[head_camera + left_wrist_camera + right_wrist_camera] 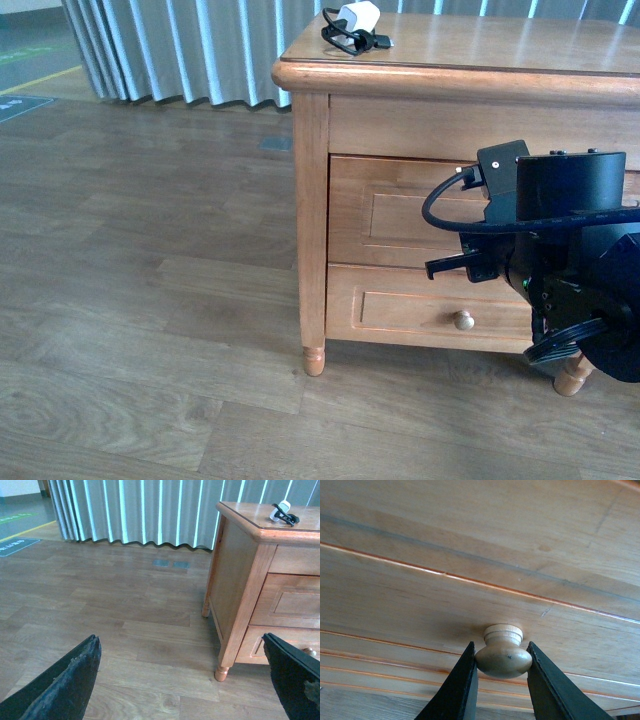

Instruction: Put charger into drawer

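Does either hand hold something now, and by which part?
The right hand grips the round knob of the drawer, one finger on each side. The left hand is open and holds nothing.

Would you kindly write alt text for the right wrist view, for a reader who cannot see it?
The right end effector grips a round pale knob between its two black fingers, against the honey-brown wooden drawer front.

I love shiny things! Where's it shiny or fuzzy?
Front view: glare on the honey-brown wooden cabinet top by the small white charger. Left wrist view: black fingers slightly blurry. Right wrist view: round pale wooden knob sharp, shadowing the drawer.
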Robot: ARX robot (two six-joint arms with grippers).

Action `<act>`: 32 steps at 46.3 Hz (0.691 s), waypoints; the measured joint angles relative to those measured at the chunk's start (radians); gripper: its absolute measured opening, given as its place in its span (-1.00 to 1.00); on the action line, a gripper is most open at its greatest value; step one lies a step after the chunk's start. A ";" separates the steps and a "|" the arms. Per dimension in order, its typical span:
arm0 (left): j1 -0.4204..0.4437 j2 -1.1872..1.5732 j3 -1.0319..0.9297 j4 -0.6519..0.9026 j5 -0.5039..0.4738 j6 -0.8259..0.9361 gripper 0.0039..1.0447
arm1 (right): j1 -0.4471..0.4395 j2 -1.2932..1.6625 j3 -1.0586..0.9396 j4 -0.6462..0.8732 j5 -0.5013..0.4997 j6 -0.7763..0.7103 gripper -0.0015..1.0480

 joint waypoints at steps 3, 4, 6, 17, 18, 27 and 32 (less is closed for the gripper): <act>0.000 0.000 0.000 0.000 0.000 0.000 0.89 | 0.000 0.000 0.000 0.000 0.000 0.000 -0.54; 0.000 0.000 0.000 0.000 0.000 0.000 0.89 | 0.000 0.000 0.000 0.000 -0.001 0.000 -0.54; 0.000 0.000 0.000 0.000 0.000 0.000 0.89 | 0.000 0.000 0.000 0.000 -0.001 0.000 -0.54; 0.000 0.000 0.000 0.000 0.000 0.000 0.89 | 0.001 -0.067 -0.089 -0.019 -0.042 0.030 -0.55; 0.000 0.000 0.000 0.000 0.000 0.000 0.89 | 0.003 -0.081 -0.108 -0.021 -0.044 0.033 -0.55; 0.000 0.000 0.000 0.000 0.000 0.000 0.89 | 0.015 -0.212 -0.293 -0.024 -0.084 0.060 -0.55; 0.000 0.000 0.000 0.000 0.000 0.000 0.89 | 0.020 -0.298 -0.408 -0.024 -0.115 0.064 -0.56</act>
